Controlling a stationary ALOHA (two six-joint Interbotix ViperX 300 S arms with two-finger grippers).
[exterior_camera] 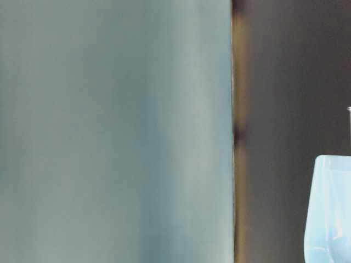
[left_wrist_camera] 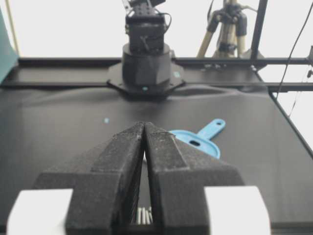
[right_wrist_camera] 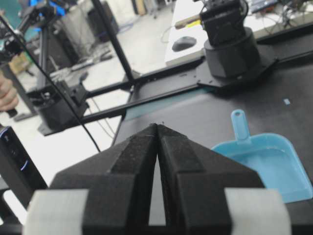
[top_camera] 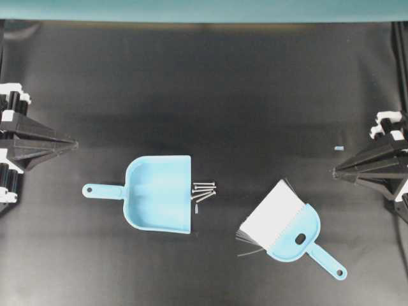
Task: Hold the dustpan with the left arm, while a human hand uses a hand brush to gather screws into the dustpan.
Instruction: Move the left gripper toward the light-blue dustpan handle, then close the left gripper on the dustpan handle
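The light blue dustpan (top_camera: 159, 194) lies flat on the black table, left of centre, its handle pointing left and its wide edge facing right. It also shows in the right wrist view (right_wrist_camera: 269, 164) and the table-level view (exterior_camera: 332, 208). Several small grey screws (top_camera: 204, 190) lie just off its wide edge. The blue hand brush (top_camera: 287, 226) with white bristles lies to the right, nobody holding it; it also shows in the left wrist view (left_wrist_camera: 195, 142). My left gripper (top_camera: 75, 145) is shut and empty, well left of the dustpan. My right gripper (top_camera: 335, 171) is shut and empty at the right edge.
A tiny blue scrap (top_camera: 338, 148) lies near my right gripper. A teal wall (top_camera: 204, 9) runs along the far table edge. A pale hand (right_wrist_camera: 6, 95) shows off the table at the far left of the right wrist view.
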